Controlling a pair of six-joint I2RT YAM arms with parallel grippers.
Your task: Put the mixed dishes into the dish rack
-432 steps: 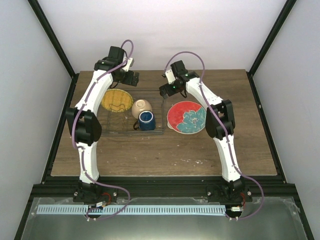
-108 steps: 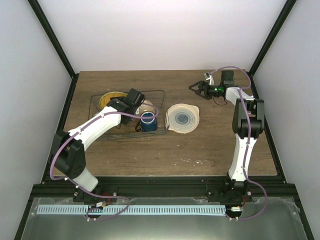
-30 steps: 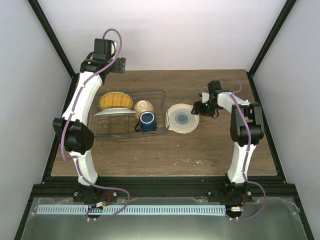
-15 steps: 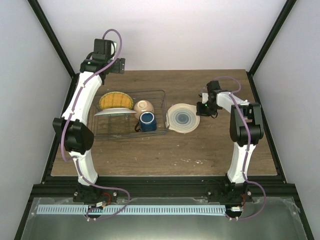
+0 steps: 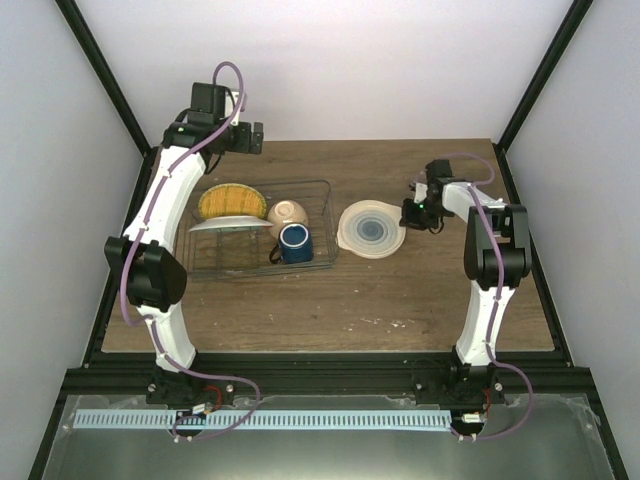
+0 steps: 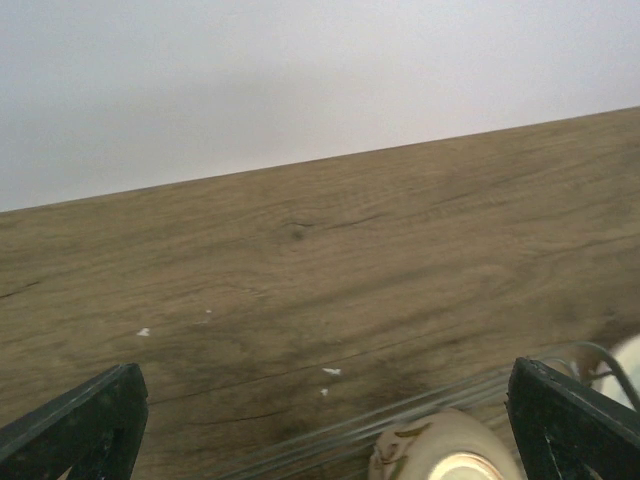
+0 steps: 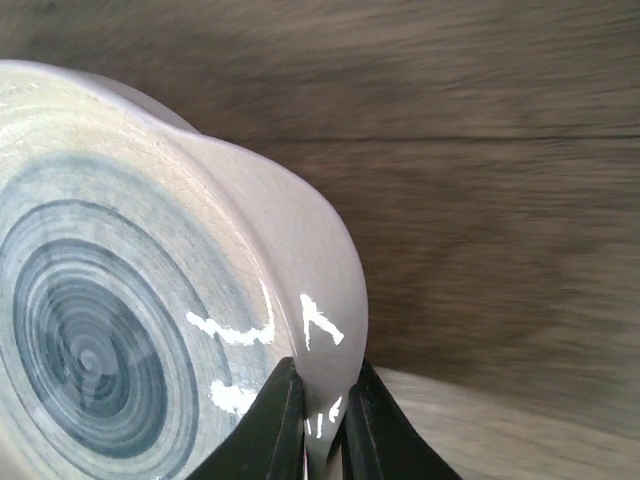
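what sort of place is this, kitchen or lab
Probably a lab test cell, not a kitchen: two robot arms bolted to a wood-grain table, blank white panels in a black frame around it, and a wire dish rack as a prop.

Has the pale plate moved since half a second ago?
Yes. The pale plate shifted slightly to the right, away from the dish rack.

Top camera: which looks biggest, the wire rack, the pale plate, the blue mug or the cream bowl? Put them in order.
1. wire rack
2. pale plate
3. cream bowl and blue mug: these look about the same size, so I can't rank them.
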